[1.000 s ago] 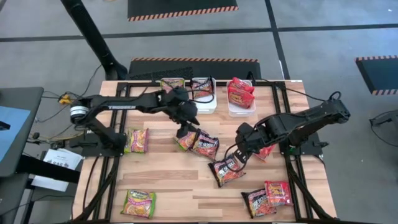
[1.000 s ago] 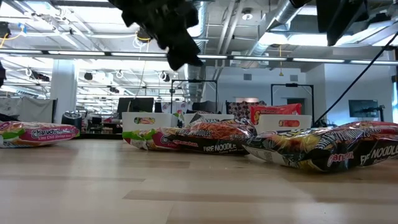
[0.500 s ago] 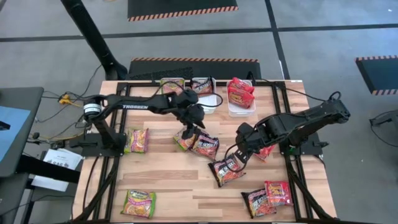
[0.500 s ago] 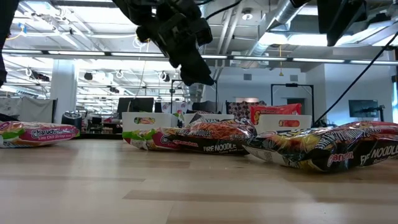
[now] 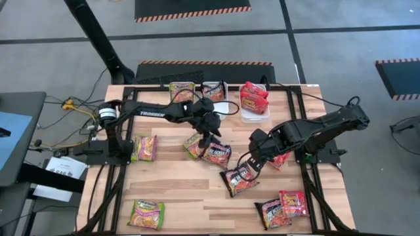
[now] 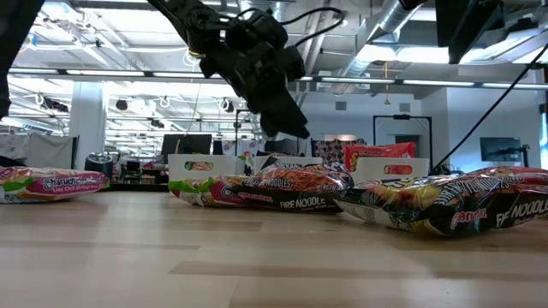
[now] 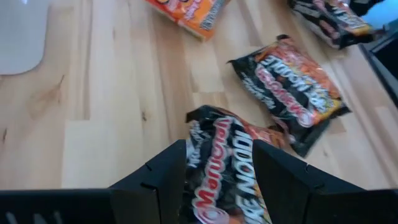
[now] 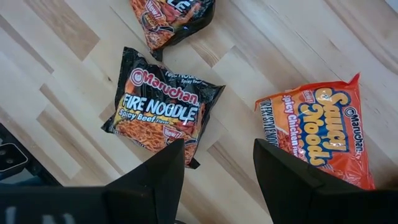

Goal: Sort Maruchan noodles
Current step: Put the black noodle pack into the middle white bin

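My left gripper (image 5: 209, 136) hangs spread and empty just above a black Fire Noodle packet (image 7: 231, 167) that lies flat mid-table, overlapping a green packet (image 5: 193, 145). My right gripper (image 5: 252, 159), released too, hovers over another black Fire Noodle packet (image 8: 163, 104), with an orange Saucy Noods packet (image 8: 325, 129) beside it. Three white bins (image 5: 254, 115) line the far edge.
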`<act>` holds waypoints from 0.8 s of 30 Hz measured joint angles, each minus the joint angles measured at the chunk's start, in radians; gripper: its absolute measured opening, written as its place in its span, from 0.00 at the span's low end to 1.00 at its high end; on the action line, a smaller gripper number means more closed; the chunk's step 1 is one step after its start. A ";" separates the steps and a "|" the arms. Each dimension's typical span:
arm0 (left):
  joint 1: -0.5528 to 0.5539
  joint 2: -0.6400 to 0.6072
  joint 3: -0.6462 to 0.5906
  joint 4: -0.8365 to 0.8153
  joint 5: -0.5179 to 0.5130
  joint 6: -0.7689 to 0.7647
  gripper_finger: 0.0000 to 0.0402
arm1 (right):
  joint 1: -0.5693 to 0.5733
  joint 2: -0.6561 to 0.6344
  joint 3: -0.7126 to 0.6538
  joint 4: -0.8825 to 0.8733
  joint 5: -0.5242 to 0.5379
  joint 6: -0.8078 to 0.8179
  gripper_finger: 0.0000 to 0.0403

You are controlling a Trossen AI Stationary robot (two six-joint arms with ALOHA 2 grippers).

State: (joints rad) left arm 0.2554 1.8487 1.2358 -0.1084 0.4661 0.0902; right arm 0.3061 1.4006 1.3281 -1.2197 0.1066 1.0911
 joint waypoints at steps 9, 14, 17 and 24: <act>-0.001 0.069 0.000 0.009 -0.002 -0.006 0.42 | 0.000 0.000 0.000 0.000 0.000 0.000 0.53; -0.001 0.070 -0.002 0.010 -0.008 0.015 0.42 | 0.000 0.000 0.000 0.000 0.000 0.000 0.53; -0.001 0.070 -0.002 0.010 -0.010 0.031 0.42 | 0.000 0.000 0.000 0.000 0.000 0.000 0.53; -0.007 0.109 0.002 0.020 -0.007 0.038 0.42 | 0.000 0.000 0.000 0.001 0.000 0.000 0.53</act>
State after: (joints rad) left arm 0.2481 1.9573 1.2376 -0.0882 0.4593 0.1283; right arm 0.3061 1.4006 1.3281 -1.2183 0.1063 1.0916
